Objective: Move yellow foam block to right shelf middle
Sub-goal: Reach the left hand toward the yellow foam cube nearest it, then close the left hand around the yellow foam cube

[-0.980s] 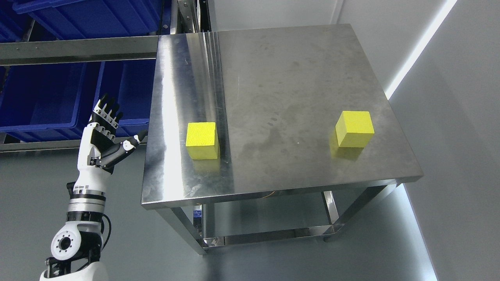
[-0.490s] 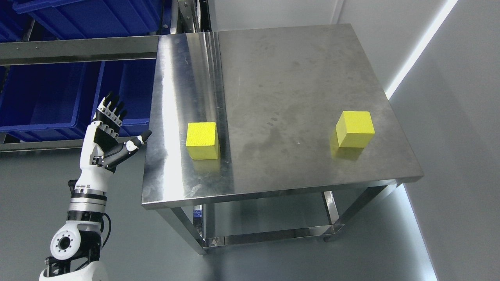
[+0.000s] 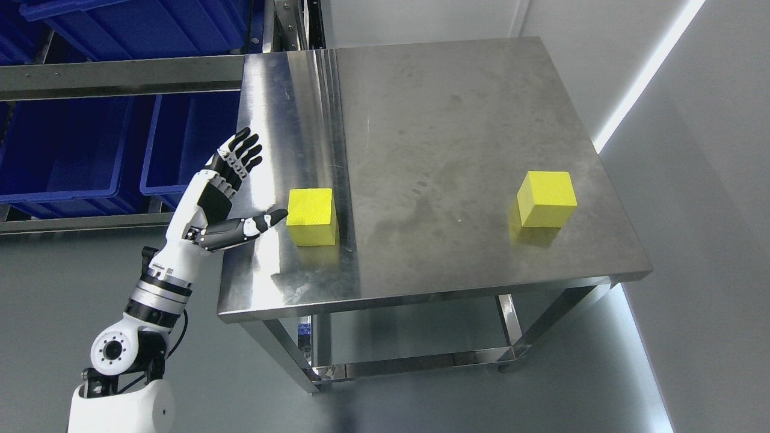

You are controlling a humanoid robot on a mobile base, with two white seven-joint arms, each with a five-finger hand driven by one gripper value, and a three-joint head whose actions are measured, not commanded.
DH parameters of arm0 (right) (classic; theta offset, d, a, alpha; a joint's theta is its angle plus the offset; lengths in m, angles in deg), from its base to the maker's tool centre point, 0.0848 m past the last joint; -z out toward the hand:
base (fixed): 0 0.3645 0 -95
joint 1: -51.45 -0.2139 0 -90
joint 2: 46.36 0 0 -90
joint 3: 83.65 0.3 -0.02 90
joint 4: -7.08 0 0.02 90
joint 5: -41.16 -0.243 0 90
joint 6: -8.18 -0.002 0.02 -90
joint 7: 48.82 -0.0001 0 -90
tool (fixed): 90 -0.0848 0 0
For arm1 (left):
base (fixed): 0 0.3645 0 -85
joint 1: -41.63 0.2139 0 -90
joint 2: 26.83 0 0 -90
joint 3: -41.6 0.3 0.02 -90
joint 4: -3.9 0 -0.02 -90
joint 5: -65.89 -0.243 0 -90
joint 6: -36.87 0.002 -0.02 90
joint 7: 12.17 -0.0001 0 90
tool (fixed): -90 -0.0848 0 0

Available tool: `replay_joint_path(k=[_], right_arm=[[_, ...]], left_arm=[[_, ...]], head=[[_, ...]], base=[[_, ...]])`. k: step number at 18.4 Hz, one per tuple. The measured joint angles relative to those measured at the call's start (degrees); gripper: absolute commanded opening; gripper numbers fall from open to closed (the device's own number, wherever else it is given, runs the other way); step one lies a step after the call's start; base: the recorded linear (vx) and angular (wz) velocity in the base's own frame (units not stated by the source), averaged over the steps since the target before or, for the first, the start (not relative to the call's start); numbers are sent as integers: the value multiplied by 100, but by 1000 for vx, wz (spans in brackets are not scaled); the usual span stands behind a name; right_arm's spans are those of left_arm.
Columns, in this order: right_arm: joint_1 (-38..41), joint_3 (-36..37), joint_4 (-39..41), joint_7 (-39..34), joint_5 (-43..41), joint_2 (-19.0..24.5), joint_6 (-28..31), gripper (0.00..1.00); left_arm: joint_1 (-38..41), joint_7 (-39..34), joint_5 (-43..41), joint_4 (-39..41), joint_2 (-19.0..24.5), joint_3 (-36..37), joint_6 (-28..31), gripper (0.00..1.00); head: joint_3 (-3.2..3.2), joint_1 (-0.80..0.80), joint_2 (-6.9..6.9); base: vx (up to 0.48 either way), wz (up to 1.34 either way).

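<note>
The left hand [image 3: 225, 195] has swung in, spread, just left of the yellow foam block [image 3: 311, 216].

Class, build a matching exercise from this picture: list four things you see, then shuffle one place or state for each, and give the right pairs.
Things:
1. left hand
2. near-left foam block
3. right foam block
4. blue bins

Places or states:
A. on the shelf rack left of the table
B. open, fingers spread
C. by the table's right edge
D. just beyond the thumb tip

Pairs: 1-B, 2-D, 3-C, 4-A
</note>
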Motion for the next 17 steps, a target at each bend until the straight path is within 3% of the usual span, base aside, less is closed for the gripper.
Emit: replay_joint_path(k=[6,13,17], right_arm=[[0,0,0,0,0,0,0,100],[0,0,0,0,0,0,-1,100],[0,0,0,0,0,0,-1,100]], left_arm=[[-311,43,-444,-185,35,347,438,96],[-382,86,-664,-312,72,796,520,96],[-354,88,-783,-374,96,963,531,86]], head=[[0,0,0],[0,0,0],[0,0,0]], base=[[0,0],[0,0],[0,0]])
